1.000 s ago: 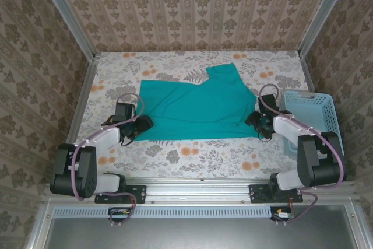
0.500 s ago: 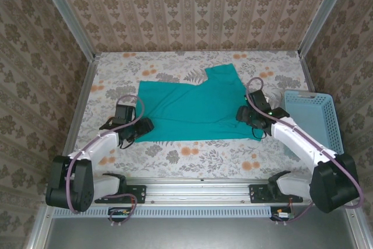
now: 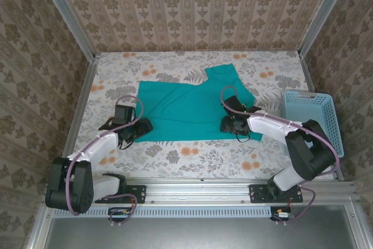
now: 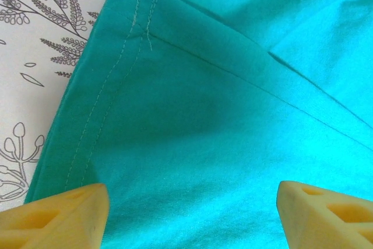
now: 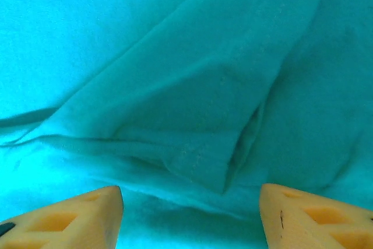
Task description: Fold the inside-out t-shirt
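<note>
My left hand [image 3: 142, 125] hangs low over the near left corner of the t-shirt [image 3: 186, 106]. Its yellow fingers [image 4: 58, 214] are spread wide and pinch nothing. The stitched hem runs just ahead of them, with the worktop [image 3: 192, 155] showing past its edge. I think a corner is the sensible place for this hand, because a hem edge lifts cleanly and lets me carry one side over the other.

My right hand [image 3: 227, 124] is over the right part of the shirt, well in from the edge. Here the cloth has bunched into a soft ridge with a small pocket under it. Its fingers [image 5: 70, 217] also stand apart, one to each side of that ridge, and they are not gripping it. My guess is that this lump needs taking up or smoothing before any fold will lie flat.

The shirt lies spread across the middle of the worktop, mostly flat, with one sleeve pointing toward the far wall. A light-blue basket [image 3: 307, 93] sits to the right, apart from the cloth.

The worktop is covered in a pale floral print of grey leaves and orange blossoms. Brown-and-cream patterned wallpaper [image 3: 192, 10] closes in three sides, and a metal rail [image 3: 198, 183] runs along the near edge.
</note>
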